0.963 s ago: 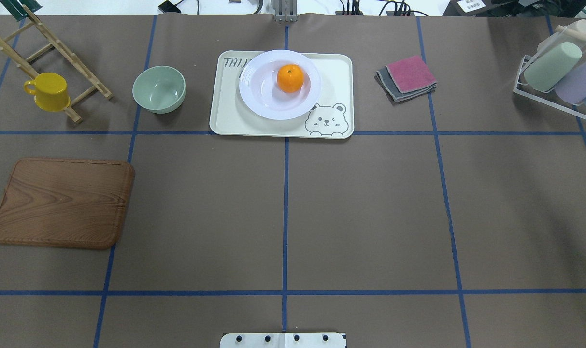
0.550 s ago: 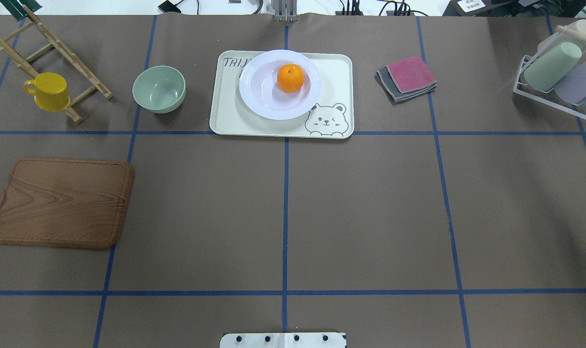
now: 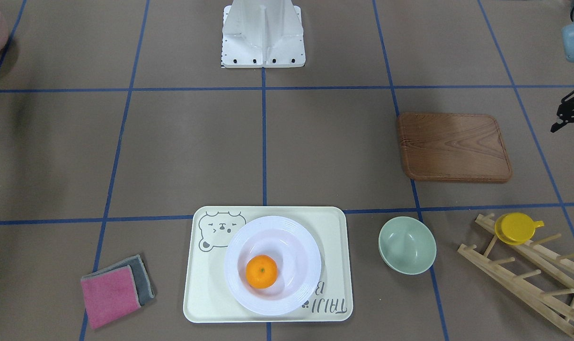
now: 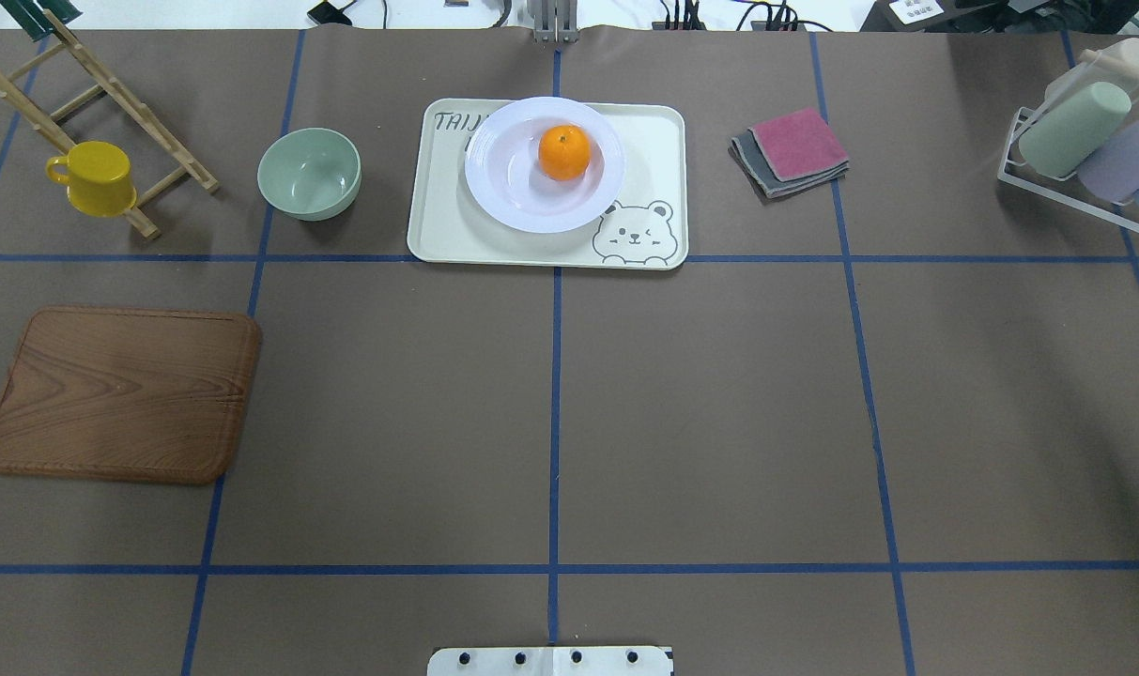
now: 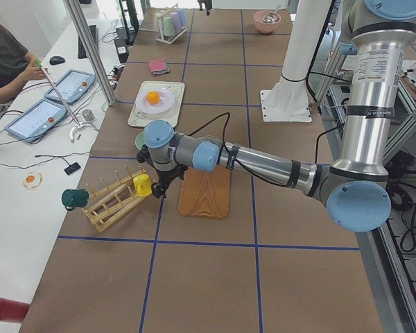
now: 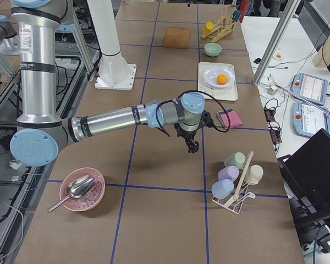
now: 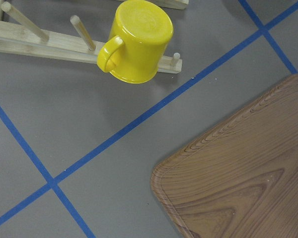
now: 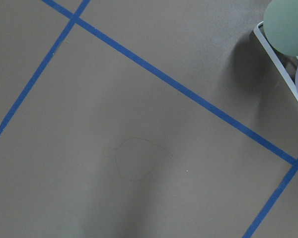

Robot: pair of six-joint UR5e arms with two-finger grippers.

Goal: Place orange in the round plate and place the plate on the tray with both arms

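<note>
Sitting in glossy white round plate [image 4: 508, 183] w/ ridged rim: small round orange [image 4: 564, 153]. Plate rests on cream rounded-rect tray [image 4: 658, 141], over its lettering end. Well off tray: left pincer [image 3: 567, 115], right pincer [image 6: 192, 146]; both open, holding nothing.

The left claw [image 3: 570, 112] hangs over bare table near the table's end. On its inner side lies the brown board [image 3: 454, 147], flat and low. Ahead of it, farther from the robot, stands the wooden rack [image 3: 514, 286] with the yellow cup [image 3: 516, 228]. Between board and rack an open lane runs inward and meets the green bowl [image 3: 406, 245] near the tray [image 3: 206, 284]. The right claw [image 6: 192, 146] has open table below. The cup stand [image 6: 235, 184] stands ahead of it, the folded cloths [image 6: 229, 118] ahead and inward. The middle of the table lies open.
</note>
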